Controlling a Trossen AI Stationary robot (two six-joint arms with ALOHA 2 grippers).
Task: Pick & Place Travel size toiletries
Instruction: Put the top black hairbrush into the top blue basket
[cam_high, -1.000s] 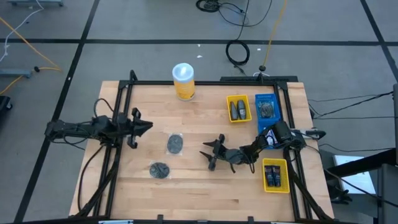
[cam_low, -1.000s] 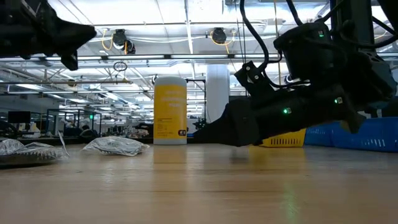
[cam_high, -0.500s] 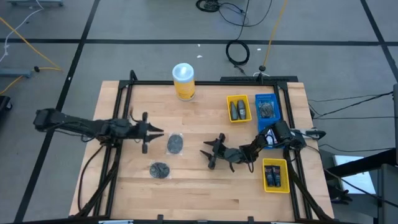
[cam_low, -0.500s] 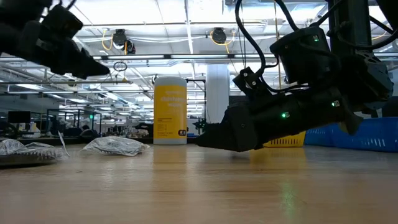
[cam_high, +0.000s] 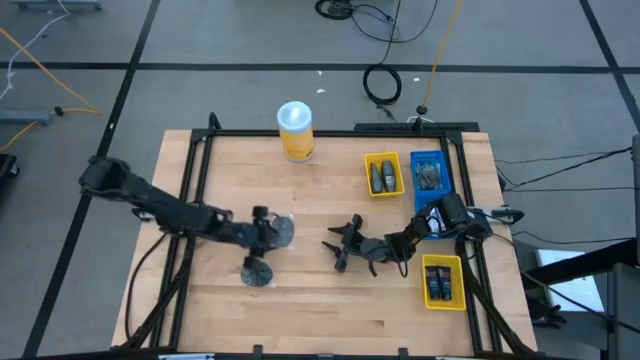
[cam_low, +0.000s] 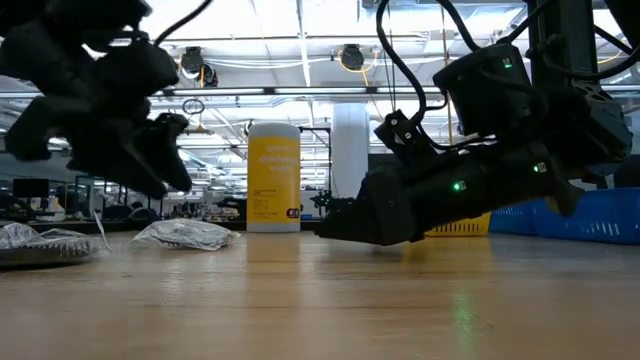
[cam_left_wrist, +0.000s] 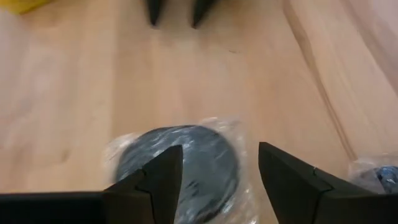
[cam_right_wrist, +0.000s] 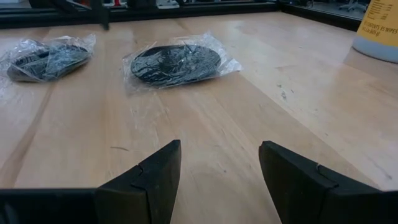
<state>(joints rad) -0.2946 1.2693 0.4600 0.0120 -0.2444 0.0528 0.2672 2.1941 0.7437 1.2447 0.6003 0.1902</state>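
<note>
Nearest me, a yellow tray (cam_high: 443, 281) is already holding small dark-blue bottles, and a wrapped pouch (cam_high: 257, 272) is lying loose on the table (cam_high: 320, 310). Further in, the left gripper (cam_high: 266, 230) is hanging spread wide over the second pouch (cam_left_wrist: 180, 165), gripping nothing. The right gripper (cam_high: 340, 247) is waiting mid-table, fingers apart and empty. Beyond, another yellow tray (cam_high: 383, 174) and a blue tray (cam_high: 430, 172) are holding sorted pieces, too small to name. I'd say two pouches are left. The arm is hiding much of the pouch from above.
</note>
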